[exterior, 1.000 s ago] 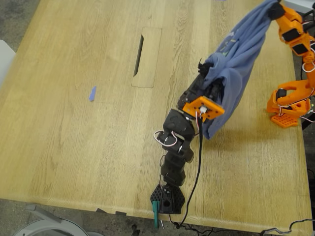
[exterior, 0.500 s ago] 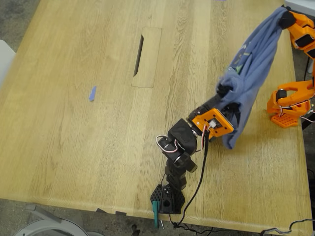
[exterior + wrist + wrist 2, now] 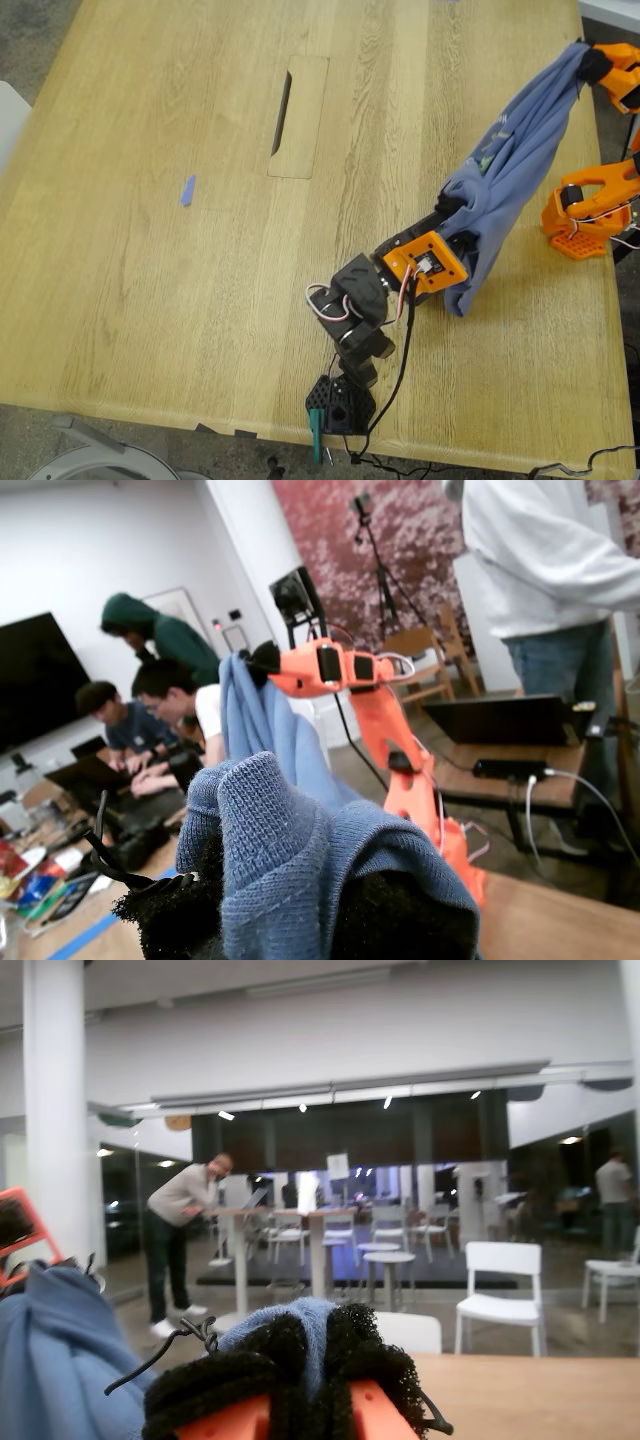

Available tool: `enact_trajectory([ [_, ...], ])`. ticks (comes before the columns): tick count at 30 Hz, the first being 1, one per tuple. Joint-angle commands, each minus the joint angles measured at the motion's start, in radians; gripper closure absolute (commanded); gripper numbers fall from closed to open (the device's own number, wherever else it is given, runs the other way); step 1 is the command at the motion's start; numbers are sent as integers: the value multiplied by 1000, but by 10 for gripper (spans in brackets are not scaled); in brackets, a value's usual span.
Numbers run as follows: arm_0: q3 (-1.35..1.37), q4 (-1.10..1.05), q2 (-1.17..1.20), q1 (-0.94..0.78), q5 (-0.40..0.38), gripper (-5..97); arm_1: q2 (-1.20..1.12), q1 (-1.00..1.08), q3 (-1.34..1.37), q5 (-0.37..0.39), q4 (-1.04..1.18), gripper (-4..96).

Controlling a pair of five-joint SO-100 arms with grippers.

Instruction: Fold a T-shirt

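1. Fabric fills my first hand (image 3: 452,208), nearest the exterior camera: its black pads are pressed together on a bunched fold of the T-shirt (image 3: 520,150), which its own wrist view confirms.
2. From that pinch the T-shirt stretches as a taut band above the tabletop (image 3: 200,300). Its lowest fold hangs close to the wood near the exterior view's right, and I cannot tell if it touches.
3. Farthest off, my second hand (image 3: 590,62) pinches the other end of the T-shirt, held higher.
4. I judge this to be the carry-and-spread step, before any fold. Next the shirt needs to be lowered and drawn flat, which calls for the two hands to move apart evenly without letting go.
5. Compared with a second ago, both hands have shifted toward the exterior view's right, my first hand has dropped lower, and the shirt looks more stretched.
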Motion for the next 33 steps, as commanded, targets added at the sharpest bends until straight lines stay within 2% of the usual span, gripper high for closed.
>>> enact_trajectory([
  [1, 43, 2, 149, 18, -25, 919, 3, -49, -67, -12, 25, 914],
  [6, 144, 2, 209, 44, -31, 919, -32, -124, -118, -28, 84, 914],
  [11, 354, 5, 347, 74, -43, 920, -71, -161, -210, -40, 184, 914],
  [24, 736, 9, 580, 110, -175, 920, -61, -160, -314, -20, 468, 913],
  [33, 1098, 31, 801, 97, -264, 920, -3, -170, -218, -15, 607, 913],
])
